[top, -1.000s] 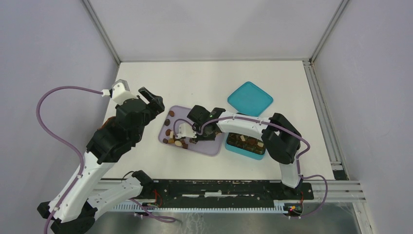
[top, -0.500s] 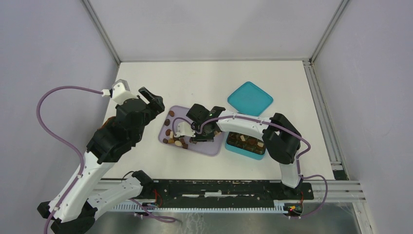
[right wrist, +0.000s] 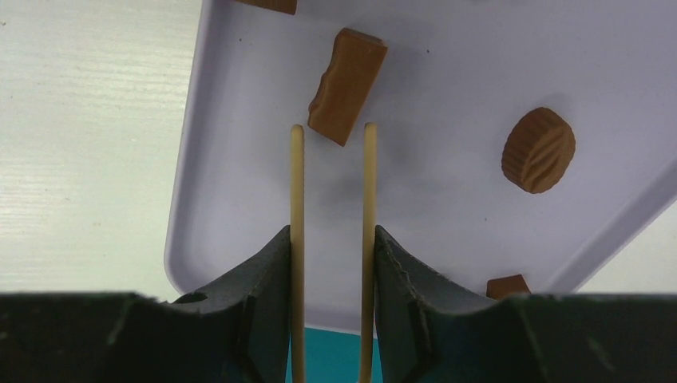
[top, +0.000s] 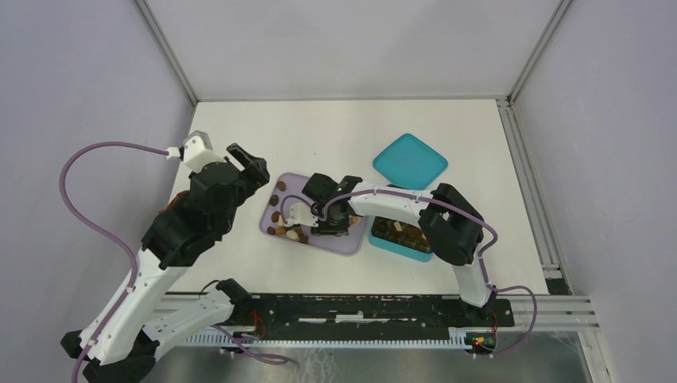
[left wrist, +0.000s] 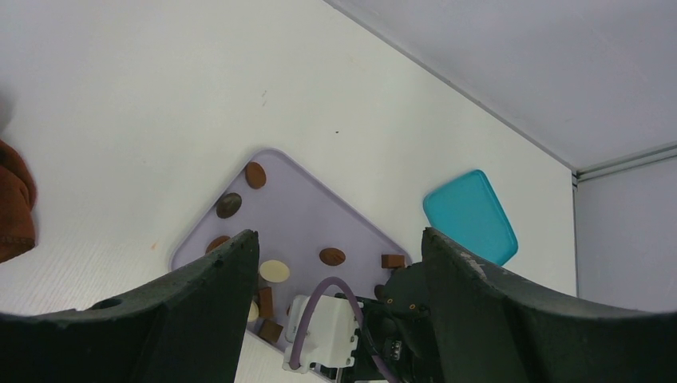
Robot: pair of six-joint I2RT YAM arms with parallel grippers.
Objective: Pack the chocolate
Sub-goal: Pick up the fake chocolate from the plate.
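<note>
Several pieces of chocolate point(top: 277, 216) lie on a lavender tray point(top: 351, 242); others sit in the open teal box point(top: 399, 252) to its right. My right gripper point(top: 321, 227) hangs low over the tray, open. In the right wrist view its tan pads point(right wrist: 297, 199) stand apart with nothing between them. A rectangular brown chocolate point(right wrist: 346, 86) lies just past the right gripper point(right wrist: 333, 132), and a round ribbed one point(right wrist: 539, 150) lies further right. My left gripper point(top: 247, 163) is open, raised left of the tray. In its wrist view the left gripper point(left wrist: 339, 239) frames the tray point(left wrist: 295, 203).
The teal lid point(top: 409, 161) lies flat on the table behind the box. A rust-brown cloth lump point(left wrist: 12, 199) sits at the table's left edge, under my left arm. Metal frame rails run along the table's back and right sides.
My right arm has shifted slightly left over the tray. The left arm has not moved.
</note>
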